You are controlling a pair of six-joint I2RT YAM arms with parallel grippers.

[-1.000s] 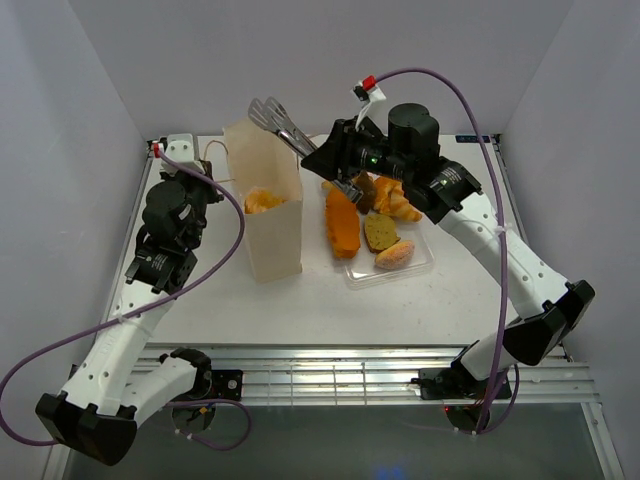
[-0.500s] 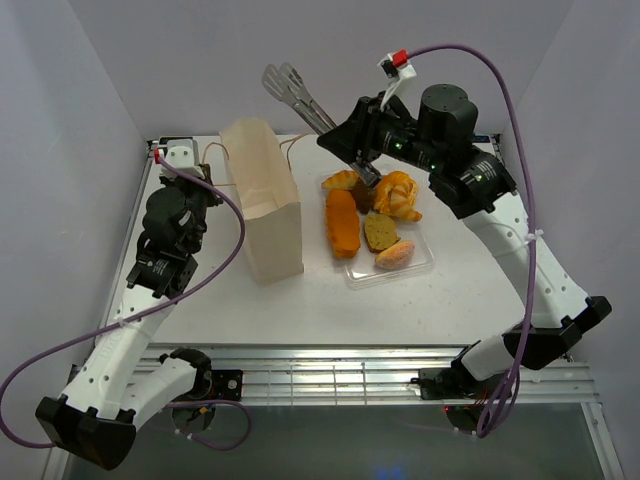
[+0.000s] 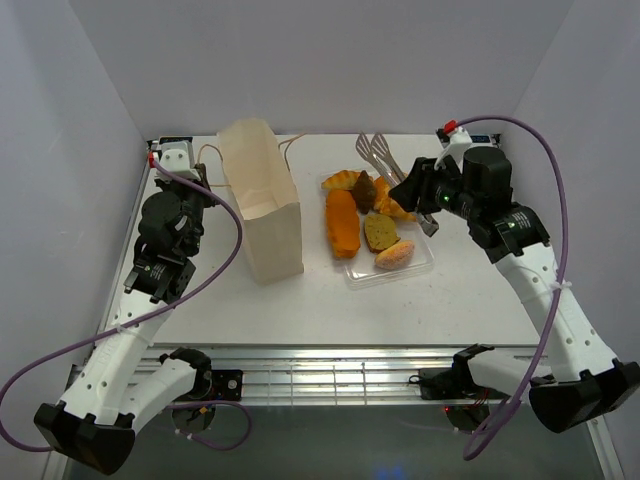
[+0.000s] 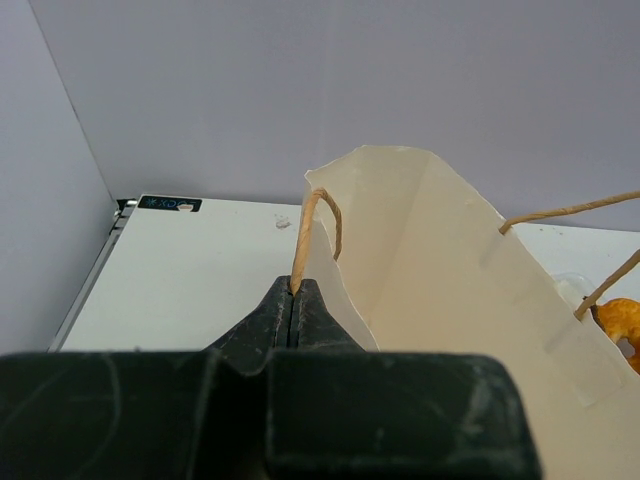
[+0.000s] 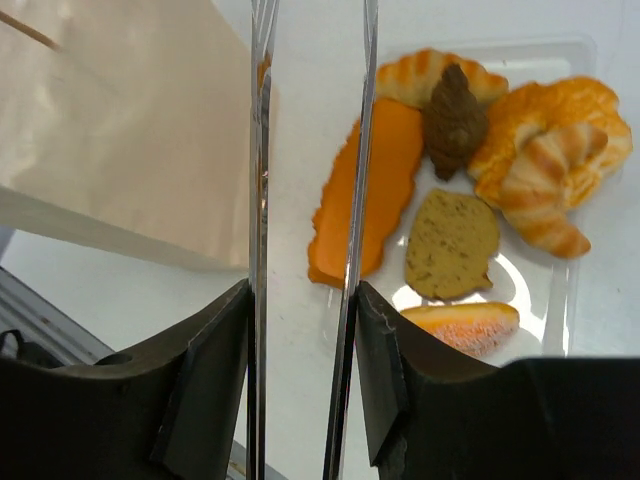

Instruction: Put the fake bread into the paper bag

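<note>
The paper bag [image 3: 262, 205] stands upright left of centre, and its inside shows in part. My left gripper [image 3: 196, 172] is shut on its string handle [image 4: 300, 235], close beside the bag wall [image 4: 430, 260]. The fake bread lies in a clear tray: an orange loaf [image 3: 342, 223], croissants [image 3: 392, 203], a dark brown piece [image 3: 364, 190], a tan slice [image 3: 380, 231] and a pinkish bun [image 3: 396, 254]. My right gripper [image 3: 425, 200] is shut on metal tongs [image 3: 378, 155]. The tong blades [image 5: 258, 200] stand apart and empty, above the tray.
The clear plastic tray [image 3: 425, 262] sits right of the bag, near the table's middle. Grey walls close in the table on the left, back and right. The tong tips reach toward the back wall, behind the tray.
My right arm swung the tongs from above the bag's mouth to the right and down over the tray. The orange piece seen in the bag's top no longer shows. The left arm held still.
</note>
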